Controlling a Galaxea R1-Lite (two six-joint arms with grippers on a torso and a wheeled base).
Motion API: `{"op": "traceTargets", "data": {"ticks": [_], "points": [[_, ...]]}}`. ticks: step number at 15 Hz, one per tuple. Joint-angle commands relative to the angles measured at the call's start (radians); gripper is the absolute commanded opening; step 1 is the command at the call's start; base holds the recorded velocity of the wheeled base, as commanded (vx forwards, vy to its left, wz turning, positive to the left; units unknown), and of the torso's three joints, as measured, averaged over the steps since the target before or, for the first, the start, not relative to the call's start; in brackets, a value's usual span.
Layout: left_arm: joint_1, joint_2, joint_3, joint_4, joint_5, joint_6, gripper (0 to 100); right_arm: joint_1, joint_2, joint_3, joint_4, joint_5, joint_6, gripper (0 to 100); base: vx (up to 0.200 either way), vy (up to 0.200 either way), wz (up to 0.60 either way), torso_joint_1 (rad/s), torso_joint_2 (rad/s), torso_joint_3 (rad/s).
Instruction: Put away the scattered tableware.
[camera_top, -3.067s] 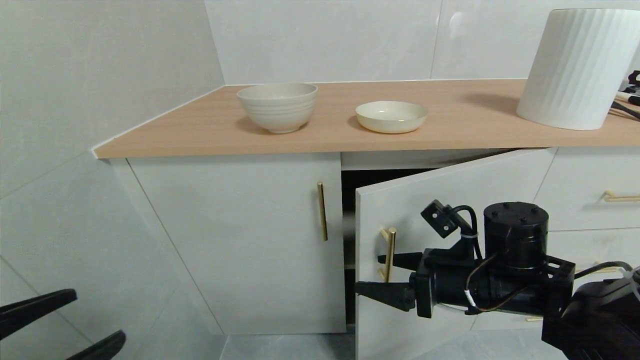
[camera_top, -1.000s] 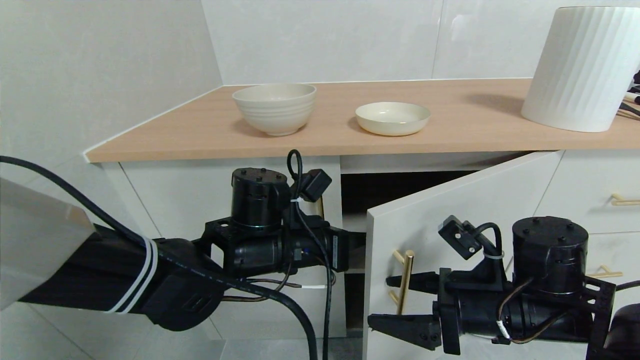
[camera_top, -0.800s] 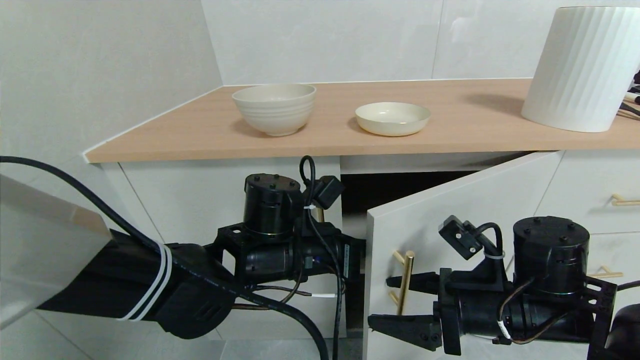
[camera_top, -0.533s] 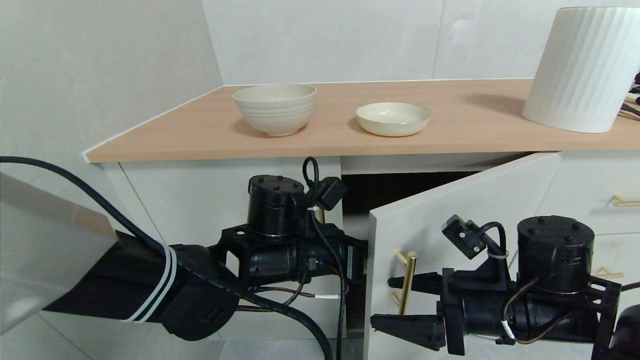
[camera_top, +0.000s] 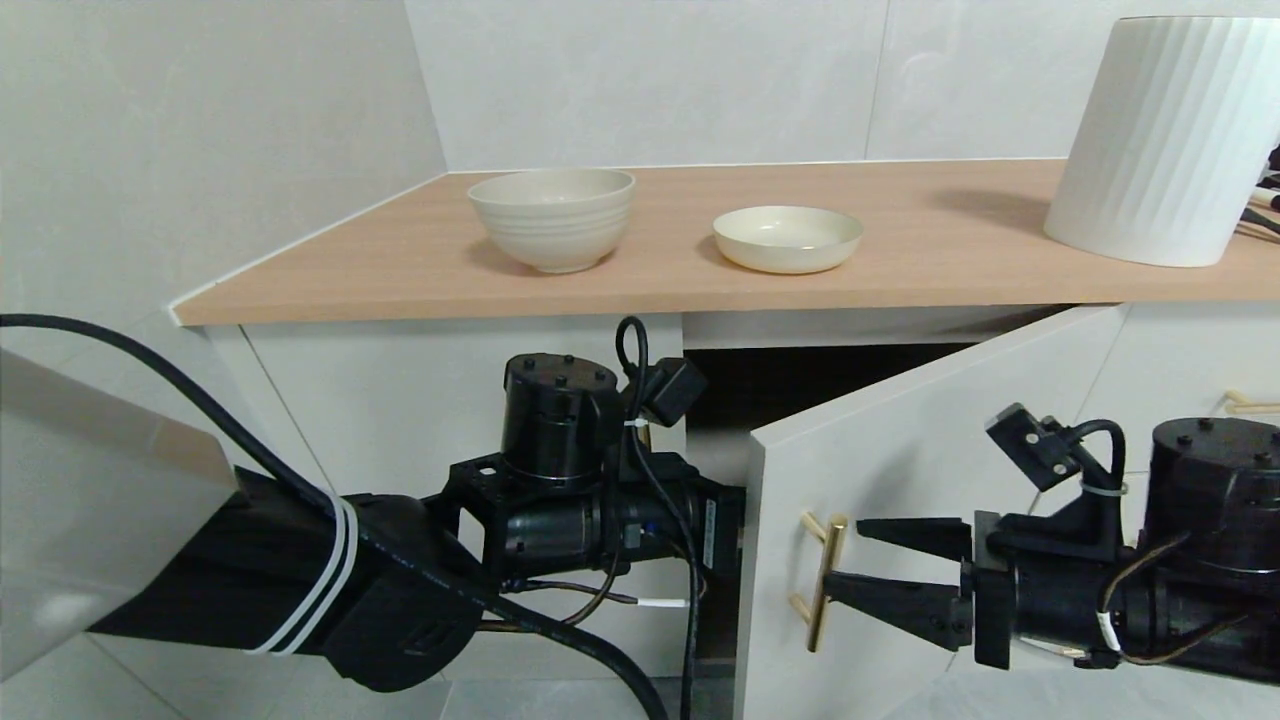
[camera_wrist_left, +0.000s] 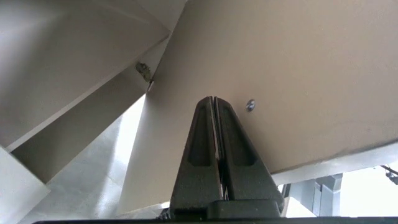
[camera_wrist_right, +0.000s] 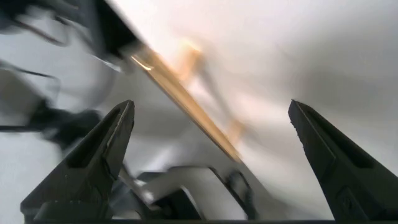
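Head view: bowl (camera_top: 551, 217) and dish (camera_top: 787, 237) sit on the counter (camera_top: 930, 235), my right pincer (camera_top: 845, 552) gaping beside the door handle (camera_top: 826, 580); left wrist view: my left pincer (camera_wrist_left: 213, 102) clenched empty by the door (camera_wrist_left: 298, 62); right wrist view: handle framed by my spread fingers (camera_wrist_right: 99, 155).

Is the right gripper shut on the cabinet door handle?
No, the right gripper has its fingers wide apart, with the gold door handle between them, unclamped.

pale tiled walls (camera_top: 650, 80), light wooden countertop (camera_top: 950, 225), white cabinet fronts (camera_top: 400, 400), brass bar handles (camera_top: 826, 580), one cabinet door (camera_top: 900, 450) ajar
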Motion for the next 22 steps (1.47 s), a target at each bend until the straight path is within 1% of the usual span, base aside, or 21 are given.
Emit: {"op": "traceTargets", "data": {"ticks": [1,2,3,4,7,8,9,14,15,16,17,18,20,22], "points": [[0.003,-0.011,-0.002,-0.001,0.004,-0.001,0,0.000,-0.160,0.028,0.181,-0.139,-0.070,100,0.000,0.000,0.00,0.000,0.00,0.000],[0.003,-0.016,0.000,0.001,0.004,-0.001,0,0.060,-0.206,0.012,0.286,-0.260,-0.100,100,0.000,0.000,0.00,0.000,0.00,0.000],[0.003,-0.017,0.001,0.001,0.004,-0.001,0,0.133,-0.266,0.005,0.362,-0.374,-0.101,100,0.000,0.000,0.00,0.000,0.00,0.000],[0.002,-0.017,0.000,0.001,0.004,-0.001,0,0.181,-0.330,0.005,0.410,-0.403,-0.101,100,0.000,0.000,0.00,0.000,0.00,0.000],[0.002,-0.016,0.000,0.001,0.004,-0.001,0,0.184,-0.479,0.002,0.547,-0.401,-0.098,100,0.000,0.000,0.00,0.000,0.00,0.000],[0.002,-0.016,0.000,0.001,0.004,-0.001,0,0.184,-0.479,0.002,0.547,-0.401,-0.098,100,0.000,0.000,0.00,0.000,0.00,0.000],[-0.001,-0.014,0.000,0.001,0.004,-0.001,0,0.184,-0.516,0.000,0.603,-0.397,-0.100,100,0.000,0.000,0.00,0.000,0.00,0.000],[-0.009,-0.008,-0.002,0.001,0.004,-0.001,0,0.184,-0.534,0.003,0.608,-0.397,-0.098,100,0.000,0.000,0.00,0.000,0.00,0.000],[-0.011,-0.008,-0.002,0.001,0.004,-0.001,0,0.184,-0.534,0.003,0.606,-0.397,-0.098,100,-0.200,0.000,0.00,0.007,0.01,0.002],[-0.020,-0.008,-0.002,0.001,0.004,-0.004,0,0.184,-0.536,0.003,0.608,-0.397,-0.098,100,-0.200,0.000,0.00,0.002,0.01,0.002],[-0.032,-0.007,-0.002,-0.001,0.004,-0.019,0,0.184,-0.537,0.003,0.606,-0.397,-0.098,100,-0.200,0.000,0.00,0.012,0.00,-0.002],[-0.038,-0.007,-0.003,-0.001,0.004,-0.025,0,0.184,-0.539,0.003,0.608,-0.397,-0.098,100,0.000,0.000,0.00,0.000,0.00,0.000],[-0.075,0.019,-0.032,0.002,0.008,-0.029,0,0.184,-0.540,0.006,0.606,-0.397,-0.096,100,0.000,0.000,0.00,0.000,0.00,0.000],[-0.092,0.047,-0.088,0.021,0.017,-0.030,0,0.184,-0.542,0.008,0.606,-0.397,-0.087,100,0.000,0.000,0.00,0.000,0.00,0.000]]}}
